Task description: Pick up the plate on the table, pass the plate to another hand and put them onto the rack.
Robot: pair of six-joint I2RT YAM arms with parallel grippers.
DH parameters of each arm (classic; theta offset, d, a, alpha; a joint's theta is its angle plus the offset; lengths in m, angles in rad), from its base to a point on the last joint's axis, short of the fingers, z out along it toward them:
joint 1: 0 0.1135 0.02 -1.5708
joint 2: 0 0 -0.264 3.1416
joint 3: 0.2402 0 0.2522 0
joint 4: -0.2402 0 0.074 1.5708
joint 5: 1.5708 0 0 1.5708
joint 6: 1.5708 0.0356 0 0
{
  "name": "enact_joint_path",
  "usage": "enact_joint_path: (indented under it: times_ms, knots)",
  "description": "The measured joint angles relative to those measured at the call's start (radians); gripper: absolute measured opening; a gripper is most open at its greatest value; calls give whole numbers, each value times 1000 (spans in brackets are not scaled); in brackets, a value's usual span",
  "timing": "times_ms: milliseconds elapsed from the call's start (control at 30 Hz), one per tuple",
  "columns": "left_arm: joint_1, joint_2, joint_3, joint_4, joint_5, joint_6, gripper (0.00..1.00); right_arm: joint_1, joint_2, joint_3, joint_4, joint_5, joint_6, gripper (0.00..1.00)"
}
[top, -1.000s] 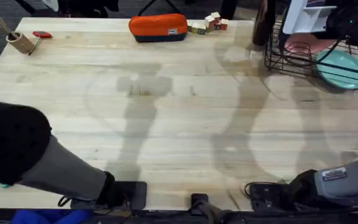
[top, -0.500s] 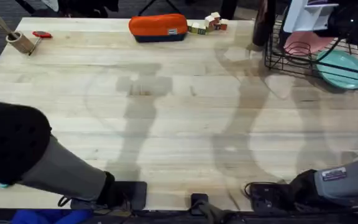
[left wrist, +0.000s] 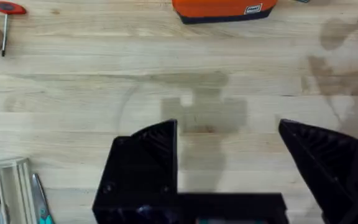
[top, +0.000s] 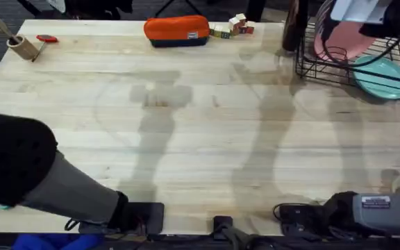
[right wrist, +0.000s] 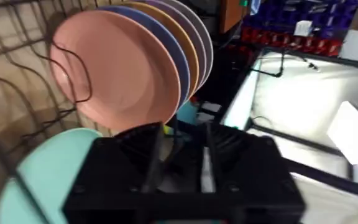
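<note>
- Arms first: nearest us in the overhead view, the left arm (top: 40,177) rises large and dark over the table's lower left corner, and the right arm's base (top: 367,212) sits at the lower right.
- Seen from the left wrist, the left gripper (left wrist: 229,165) hangs over bare wood with its two black fingers spread wide and nothing between them.
- Across the middle we see the table (top: 186,125), light wood with visible grain, crossed by soft shadows.
- Along the far edge lie an orange pouch (top: 176,30), a cluster of small blocks (top: 232,26), a red-handled tool (top: 46,39) and a wooden cup (top: 22,46) with a utensil in it.
- At the far right corner stands the rack (top: 339,59), black wire, with a teal plate (top: 381,76) lying tilted in its near side.
- The plate (top: 335,43), plain pink, stands on edge at the rack's far left, leaning; the right arm's white and dark parts reach in above it.
- From the right wrist, the pink plate (right wrist: 120,71) is the front one of a row of upright plates, with a blue plate (right wrist: 174,46) and a yellow plate (right wrist: 189,43) just behind it.
- The right gripper (right wrist: 179,155) sits just beside the pink plate's lower rim; its fingers do not grip the rim and stand partly open.
</note>
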Motion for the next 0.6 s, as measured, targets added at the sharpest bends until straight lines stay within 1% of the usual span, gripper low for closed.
enact_joint_path:
  times_ms: [67, 100, 133, 167, 200, 233, 433, 600]
  knots:
    - [0, 0, 0, 0, 0, 0, 994, 7, -32, 0, -51, 0, 28, 534]
    - [0, 0, 0, 0, 0, 0, 994, 13, -50, 0, -79, 0, 42, 666]
    - [0, 0, 0, 0, 0, 0, 994, 22, -69, 0, -108, 0, 50, 823]
    - [0, 0, 0, 0, 0, 0, 994, 31, -87, 0, -137, 1, 58, 949]
    - [0, 0, 0, 0, 0, 0, 995, 40, -103, 0, -163, 1, 70, 981]
    - [0, 0, 0, 0, 0, 0, 994, 49, -119, 0, -186, 1, 84, 991]
    - [0, 0, 0, 0, 0, 0, 993, 97, -206, 0, -312, 1, 222, 994]
    - [0, 0, 0, 0, 0, 0, 994, 145, -275, 0, -338, 0, 385, 994]
